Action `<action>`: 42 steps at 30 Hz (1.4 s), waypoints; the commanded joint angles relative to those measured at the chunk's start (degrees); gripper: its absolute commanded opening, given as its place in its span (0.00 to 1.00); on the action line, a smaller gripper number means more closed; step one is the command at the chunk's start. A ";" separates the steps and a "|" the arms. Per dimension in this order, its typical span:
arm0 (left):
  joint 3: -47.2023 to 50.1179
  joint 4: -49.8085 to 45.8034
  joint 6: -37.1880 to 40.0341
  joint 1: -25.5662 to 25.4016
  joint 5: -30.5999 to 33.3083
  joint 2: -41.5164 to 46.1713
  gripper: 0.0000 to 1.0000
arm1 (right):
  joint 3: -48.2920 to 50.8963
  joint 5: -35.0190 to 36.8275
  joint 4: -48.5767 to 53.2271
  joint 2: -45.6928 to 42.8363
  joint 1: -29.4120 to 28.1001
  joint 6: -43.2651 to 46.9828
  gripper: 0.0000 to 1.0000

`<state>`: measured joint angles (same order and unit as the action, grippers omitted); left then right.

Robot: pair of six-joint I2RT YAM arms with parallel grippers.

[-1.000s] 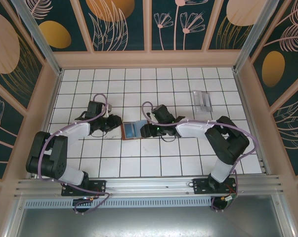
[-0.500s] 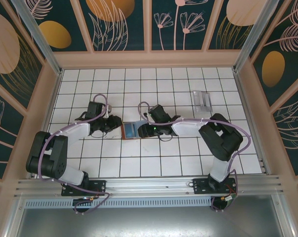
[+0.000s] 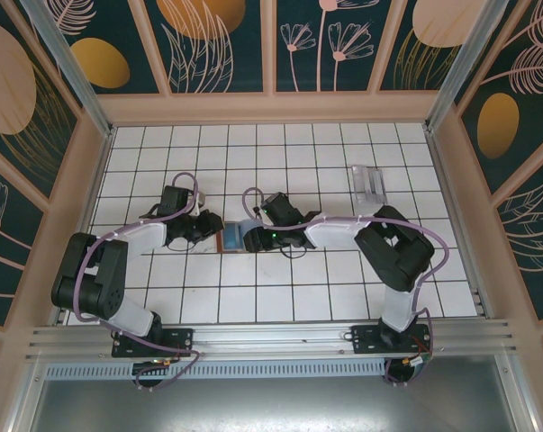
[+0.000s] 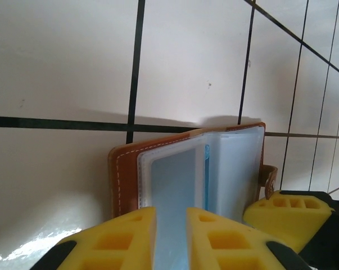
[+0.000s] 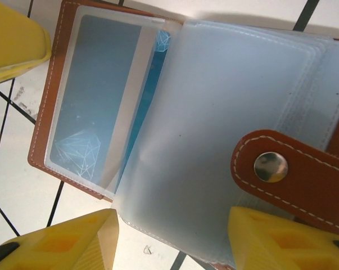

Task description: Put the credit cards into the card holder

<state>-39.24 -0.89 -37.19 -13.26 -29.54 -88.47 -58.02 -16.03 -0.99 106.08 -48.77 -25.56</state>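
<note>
The open reddish-brown leather card holder (image 3: 233, 238) is now crowded closer by the spread-apart right gripper (image 5: 172, 225). Whether it is pinched by the narrowed left gripper (image 4: 170, 219) cannot be told. Steadying for insertion is suggested.

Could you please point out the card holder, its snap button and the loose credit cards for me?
card holder (image 5: 214, 112): right wrist view, on its clear inner sleeves.
snap button (image 5: 271, 166): right wrist view, on the metal stud of the tab.
credit cards (image 3: 370, 184): top external view, middle of the pale cards.
</note>
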 commanded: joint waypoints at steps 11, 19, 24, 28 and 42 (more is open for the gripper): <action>2.26 1.35 -1.23 -0.62 0.02 1.53 0.22 | -3.59 -3.61 -8.03 4.49 -1.02 -1.88 0.54; 3.36 2.03 -1.07 -0.62 0.59 2.14 0.23 | -3.80 -4.77 -9.78 4.58 -0.97 -3.04 0.50; 3.15 3.43 -1.47 -0.58 -1.39 0.37 0.24 | -3.42 -4.64 -10.29 3.30 -1.10 -2.92 0.50; 3.03 3.41 -1.30 -0.62 -0.25 0.83 0.24 | -4.73 -4.20 -8.87 2.48 -1.06 -2.13 0.50; 2.99 2.64 -0.74 -0.61 -0.66 0.73 0.24 | -5.09 4.56 4.81 -2.20 -1.49 -7.05 0.54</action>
<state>-36.16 1.30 -38.24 -13.52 -29.52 -87.48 -64.07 -11.97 1.19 104.40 -49.41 -30.11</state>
